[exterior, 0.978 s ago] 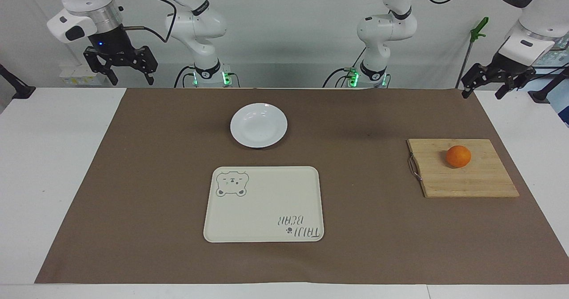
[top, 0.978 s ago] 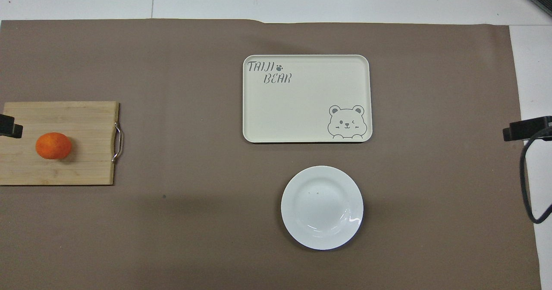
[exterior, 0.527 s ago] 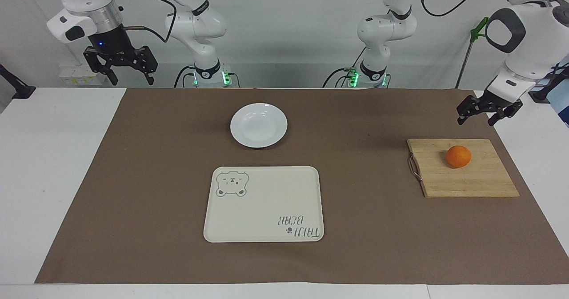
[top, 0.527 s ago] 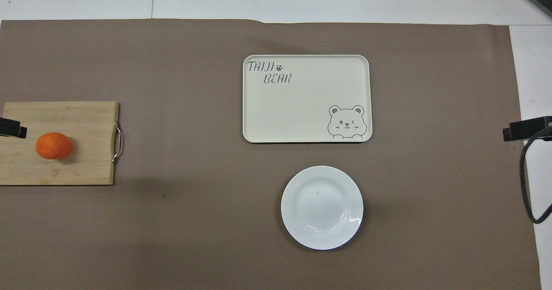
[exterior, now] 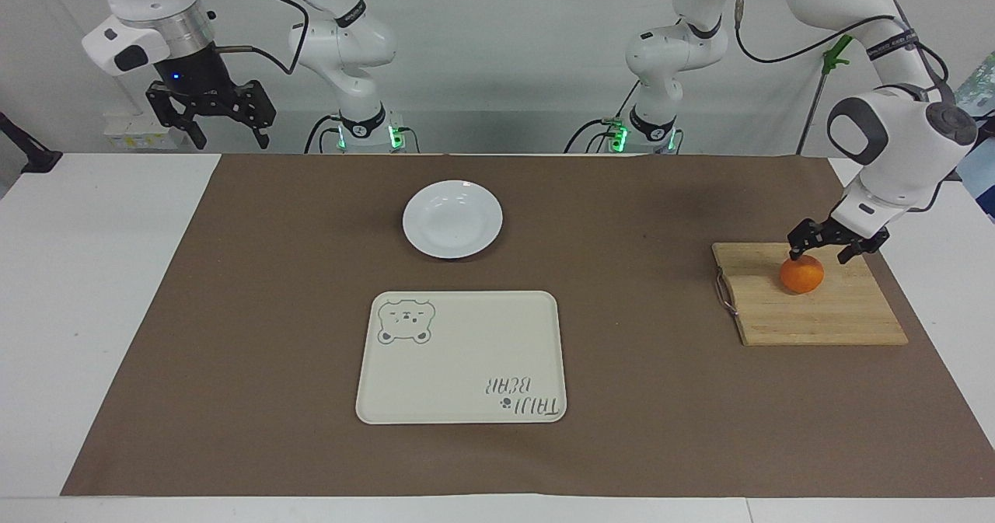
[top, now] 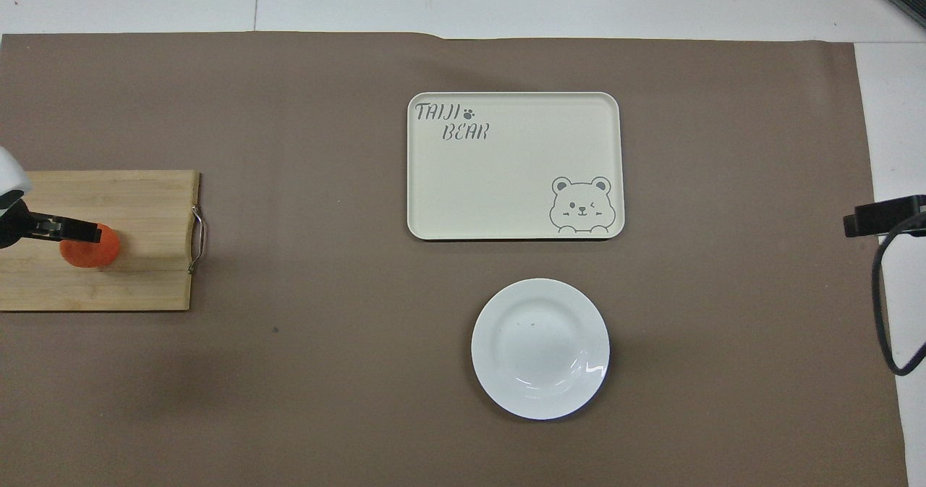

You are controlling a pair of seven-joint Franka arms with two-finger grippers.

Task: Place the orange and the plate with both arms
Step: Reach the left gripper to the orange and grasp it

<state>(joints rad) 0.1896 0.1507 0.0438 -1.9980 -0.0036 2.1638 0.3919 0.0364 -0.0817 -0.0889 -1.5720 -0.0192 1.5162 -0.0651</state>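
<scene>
A: Change noted. Left arm (exterior: 894, 142) has swung down from the upper right of the facing frame; left gripper (exterior: 822, 249) now sits low over the orange (exterior: 802, 276), one fingertip right at the fruit's top edge. Right arm hasn't shifted.

B: Layout, big to small?

A: Brown mat (exterior: 233, 313) across the table. Cream tray (exterior: 459, 367), lower centre. Wooden board (exterior: 824, 313), right of frame. White plate (exterior: 452, 220), just above the tray, bare. Orange on the board, upper middle of it.

B: Step in hand?

A: I'd call it the reach for the orange, not yet a grasp. Left fingers are spread wide, nothing in them. Contact with the fruit can't be confirmed; overhead, the gripper merely covers it.

B: Next move?

A: Probably a short drop so the fingers straddle the fruit, then squeeze. It's round, so an off-centre pinch could roll it along the board.

B: The other arm?

A: Right gripper (exterior: 211, 115) waits high in the upper left, pointing down, spread and empty, well apart from the plate.
</scene>
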